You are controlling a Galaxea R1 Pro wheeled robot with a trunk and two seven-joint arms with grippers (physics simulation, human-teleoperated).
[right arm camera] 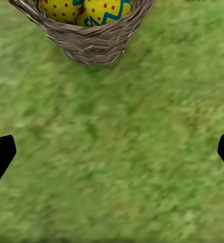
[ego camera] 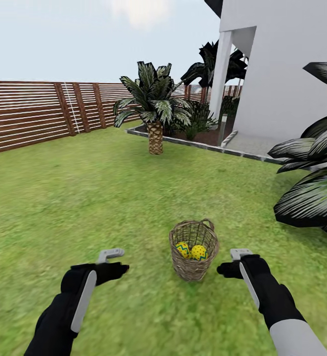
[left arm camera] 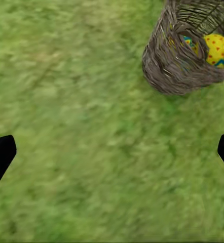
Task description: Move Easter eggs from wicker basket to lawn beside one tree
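Nothing looks done yet: the wicker basket point(ego camera: 194, 249) stands on the lawn point(ego camera: 84, 198) between the wide-open left end effector point(ego camera: 115, 261) and right end effector point(ego camera: 232, 262) (both empty), holding two visible Easter eggs point(ego camera: 192, 251), perhaps a third hidden.

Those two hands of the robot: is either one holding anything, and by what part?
Nothing is held. The left hand and right hand are open over the lawn, either side of the wicker basket; the eggs lie inside it.
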